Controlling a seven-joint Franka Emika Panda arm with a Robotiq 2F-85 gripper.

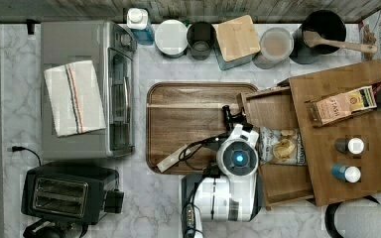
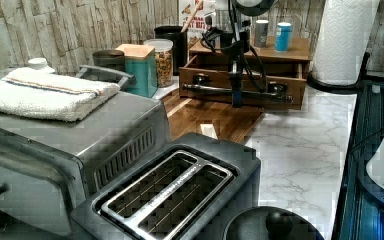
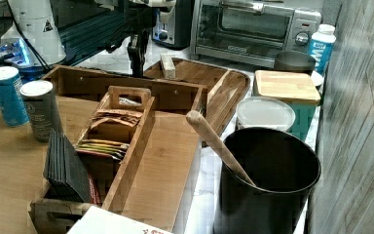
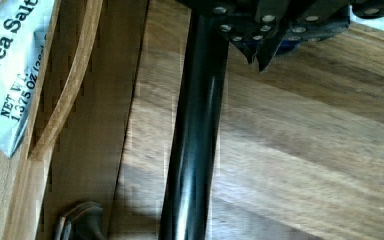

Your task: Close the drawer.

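Note:
The wooden drawer (image 1: 273, 114) stands pulled out of the cabinet (image 1: 357, 163) toward the top view's left, with a bag of chips (image 1: 280, 146) lying inside. Its front (image 2: 240, 82) carries a long black handle bar (image 4: 195, 140). My gripper (image 1: 228, 115) hangs over the serving tray just in front of that bar, pointing down. Seen from the wrist, the fingertips (image 4: 262, 57) sit close together beside the bar, on the tray side, with nothing between them. In the left view my gripper (image 2: 237, 97) overlaps the bar's middle. The right view shows my gripper (image 3: 137, 63) just beyond the drawer's far wall (image 3: 126, 80).
A dark wooden tray (image 1: 188, 99) lies in front of the drawer with a small pale block (image 1: 171, 158) on it. A toaster oven (image 1: 87, 89) and toaster (image 1: 67, 193) stand at the top view's left. Canisters (image 1: 238, 37) line the back. A tea box (image 1: 342, 106) and two shakers (image 1: 349, 158) sit on the cabinet top.

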